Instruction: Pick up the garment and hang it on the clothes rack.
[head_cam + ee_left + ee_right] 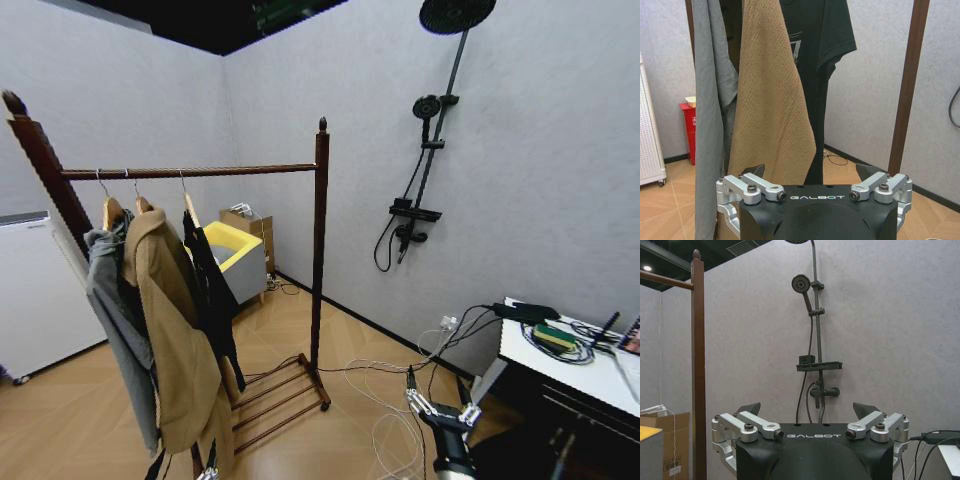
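My left hand point(812, 172) and right hand point(809, 410) gape empty, low; the garment point(212, 290) hangs on the clothes rack point(321, 250) already. Turning away's next, I reckon.

Right gripper point(808, 412) held open before a grey wall.
Beyond the 2 spread fingers point(749, 409) a shower set point(812, 340) is seen; the clothes rack point(698, 370) stands outside them.
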Tool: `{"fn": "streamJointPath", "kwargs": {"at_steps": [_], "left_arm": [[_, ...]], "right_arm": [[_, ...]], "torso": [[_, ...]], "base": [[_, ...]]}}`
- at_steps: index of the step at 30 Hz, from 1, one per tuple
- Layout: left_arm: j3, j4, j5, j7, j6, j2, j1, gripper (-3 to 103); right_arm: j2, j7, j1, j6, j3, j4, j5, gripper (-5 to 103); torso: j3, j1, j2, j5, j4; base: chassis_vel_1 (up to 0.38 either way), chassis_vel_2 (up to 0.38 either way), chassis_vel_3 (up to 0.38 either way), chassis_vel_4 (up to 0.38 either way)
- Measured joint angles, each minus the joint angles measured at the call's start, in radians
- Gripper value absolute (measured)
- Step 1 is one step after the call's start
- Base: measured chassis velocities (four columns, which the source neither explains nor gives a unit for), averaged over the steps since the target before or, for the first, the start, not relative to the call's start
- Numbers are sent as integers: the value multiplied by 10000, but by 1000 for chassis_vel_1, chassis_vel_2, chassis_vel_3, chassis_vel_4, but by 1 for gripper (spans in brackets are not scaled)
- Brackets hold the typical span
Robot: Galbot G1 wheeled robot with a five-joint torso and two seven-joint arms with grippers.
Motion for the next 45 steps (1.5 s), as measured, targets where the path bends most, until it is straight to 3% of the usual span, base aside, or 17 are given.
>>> {"fn": "streamJointPath", "kwargs": {"at_steps": [45], "left_arm": [[0, 0, 1, 0, 0, 0, -1, 100]], "right_arm": [[98, 130, -59, 678, -4, -404, -27, 100]], "torso": [[0, -1, 1, 0, -1]], "base": [[-96, -95, -96, -96]]}}
